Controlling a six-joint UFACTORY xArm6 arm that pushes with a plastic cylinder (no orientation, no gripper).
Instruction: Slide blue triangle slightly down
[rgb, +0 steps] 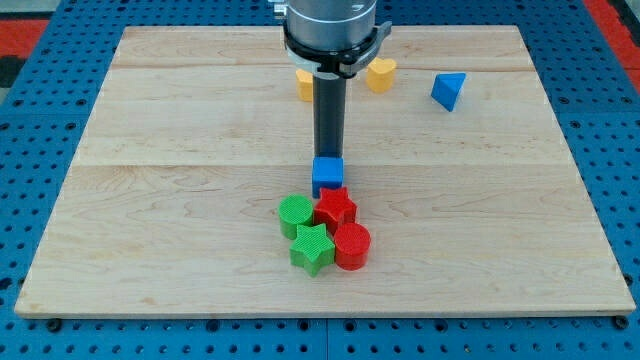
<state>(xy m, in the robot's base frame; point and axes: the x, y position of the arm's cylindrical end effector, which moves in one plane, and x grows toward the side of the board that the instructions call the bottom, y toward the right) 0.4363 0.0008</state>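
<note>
The blue triangle (449, 90) lies near the view's top right on the wooden board (150, 200). My rod comes down from the view's top centre. My tip (328, 157) sits at the top edge of a blue cube (327, 175), far to the lower left of the blue triangle. Just below the blue cube is a tight cluster: a red star (336, 208), a green cylinder (295, 214), a green star (312, 247) and a red cylinder (352, 246).
A yellow heart-shaped block (380, 74) lies at the top, right of the rod. An orange block (304, 84) is partly hidden behind the rod. Blue pegboard (40, 150) surrounds the board.
</note>
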